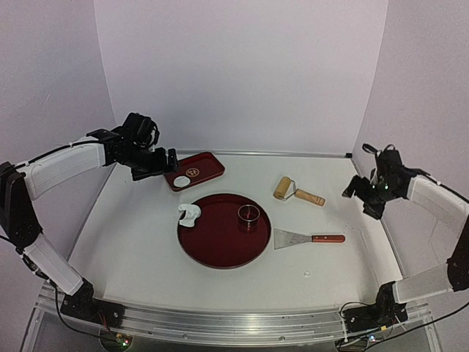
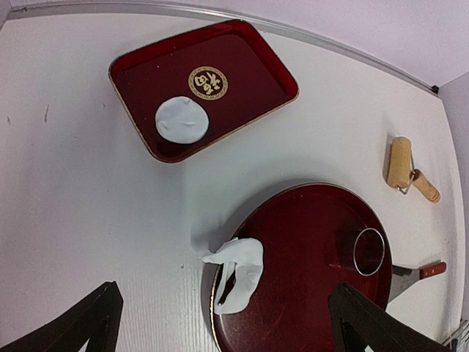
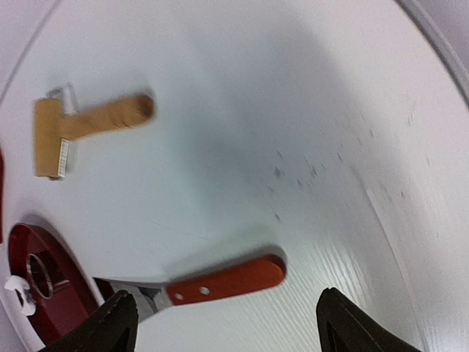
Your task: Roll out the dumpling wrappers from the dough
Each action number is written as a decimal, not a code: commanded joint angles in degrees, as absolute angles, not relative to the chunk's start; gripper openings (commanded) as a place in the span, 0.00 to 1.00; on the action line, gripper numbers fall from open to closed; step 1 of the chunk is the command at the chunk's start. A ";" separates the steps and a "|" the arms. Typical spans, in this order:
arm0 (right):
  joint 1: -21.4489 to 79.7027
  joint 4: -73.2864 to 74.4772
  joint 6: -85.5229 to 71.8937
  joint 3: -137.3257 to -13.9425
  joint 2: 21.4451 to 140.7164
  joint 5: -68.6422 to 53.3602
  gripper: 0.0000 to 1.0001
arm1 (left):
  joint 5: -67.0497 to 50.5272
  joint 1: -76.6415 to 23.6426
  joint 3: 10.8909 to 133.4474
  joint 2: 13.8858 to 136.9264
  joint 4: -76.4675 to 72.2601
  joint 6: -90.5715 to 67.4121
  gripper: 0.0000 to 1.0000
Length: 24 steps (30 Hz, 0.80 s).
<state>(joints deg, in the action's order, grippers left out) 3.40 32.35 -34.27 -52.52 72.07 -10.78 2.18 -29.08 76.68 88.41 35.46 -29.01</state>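
A crumpled white dough scrap [image 1: 189, 214] lies over the left rim of the round red tray [image 1: 220, 246]; it also shows in the left wrist view [image 2: 245, 268]. One round dumpling wrapper [image 1: 181, 181] lies in the rectangular red tray [image 1: 207, 167], and shows in the left wrist view [image 2: 182, 119]. The metal ring cutter [image 1: 248, 214] stands on the round tray's right part. My left gripper [image 1: 163, 163] is open and empty, raised beside the rectangular tray, its fingers wide apart [image 2: 225, 290]. My right gripper [image 1: 360, 196] is open and empty, raised at the table's right side.
A wooden rolling pin [image 1: 297, 191] lies right of the trays at the back. A metal scraper with a red handle [image 1: 309, 238] lies right of the round tray; its handle [image 3: 227, 279] shows below my right gripper. Walls close the back and sides.
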 commanded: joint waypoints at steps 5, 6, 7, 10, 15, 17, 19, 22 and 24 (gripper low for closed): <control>3.48 36.58 -30.24 -81.86 77.56 -15.73 0.98 | 12.66 -28.86 91.34 89.20 41.41 -22.43 1.00; 3.47 36.57 -30.66 -84.56 78.37 -16.92 0.98 | 13.59 -28.85 92.56 89.17 41.62 -21.89 1.00; 3.49 36.56 -31.13 -87.61 78.99 -17.97 0.98 | 14.50 -28.83 93.74 88.93 41.52 -21.24 1.00; 3.50 36.44 -32.88 -94.70 81.07 -20.08 0.98 | 17.05 -28.74 96.08 87.60 40.01 -19.21 1.00; 3.50 36.15 -32.77 -96.50 82.04 -21.47 0.98 | 19.50 -28.75 94.84 84.79 36.45 -17.17 1.00; 3.49 35.45 -32.35 -94.92 81.37 -22.21 0.98 | 19.63 -28.79 93.86 84.19 35.83 -17.14 1.00; 3.50 34.19 -32.15 -92.73 80.45 -23.02 0.98 | 19.60 -28.81 93.20 83.94 36.00 -17.61 1.00; 3.44 33.21 -32.08 -90.54 79.49 -23.20 0.98 | 19.40 -28.76 92.20 83.48 35.80 -18.53 1.00; 3.44 33.06 -31.98 -89.83 79.37 -23.43 0.98 | 19.26 -28.80 91.64 83.41 35.63 -18.92 1.00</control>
